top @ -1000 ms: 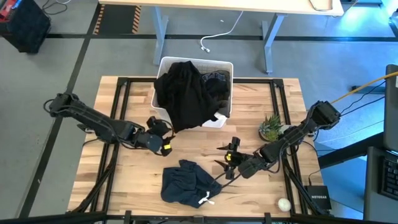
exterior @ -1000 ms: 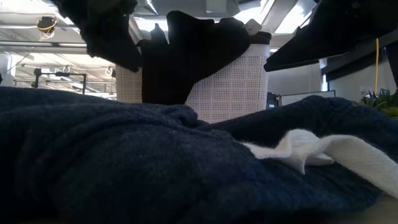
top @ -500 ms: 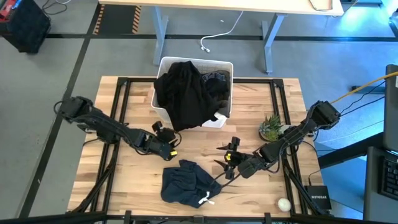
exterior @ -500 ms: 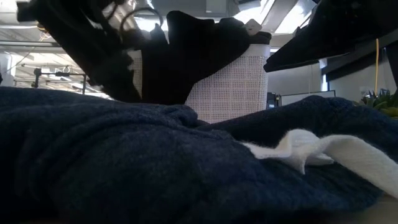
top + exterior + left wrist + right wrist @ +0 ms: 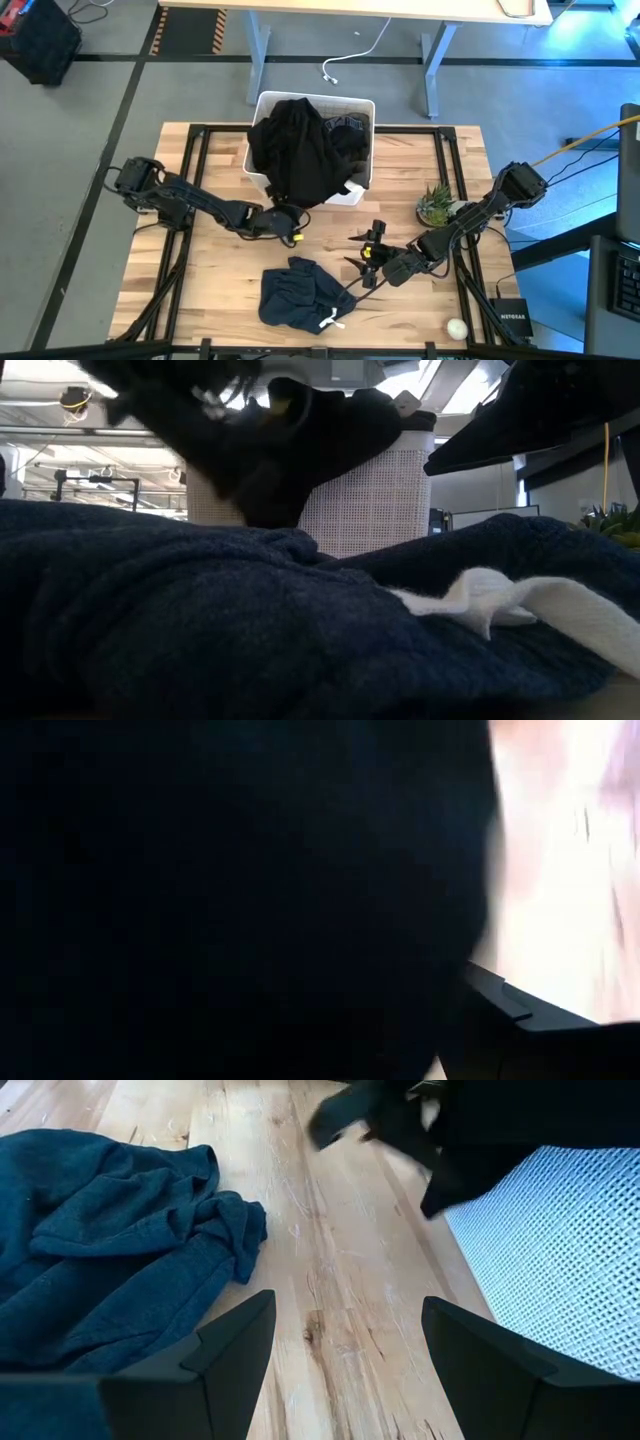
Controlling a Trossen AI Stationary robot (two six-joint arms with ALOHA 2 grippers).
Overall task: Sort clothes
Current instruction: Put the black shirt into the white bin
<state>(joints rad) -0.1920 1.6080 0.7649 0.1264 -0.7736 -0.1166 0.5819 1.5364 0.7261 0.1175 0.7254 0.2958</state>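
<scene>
Where the black garment [image 5: 297, 150] overhangs the bin [image 5: 358, 186], left gripper [image 5: 287, 225] (finger state can't be told); right gripper [image 5: 367, 257] spread.

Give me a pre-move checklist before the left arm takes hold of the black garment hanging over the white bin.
1. Left gripper at the black garment draped over the white mesh plastic bin's front edge: ok, it sits at the hanging hem.
2. Left gripper's finger state: cannot tell, its wrist view is filled with dark cloth.
3. Right gripper out of the way: ok, open over bare wooden table, holding nothing.
4. Dark navy shorts with white drawstring clear of the pull: ok, lying apart near the front edge.
5. Small potted plant clear: ok, right of the bin.
</scene>
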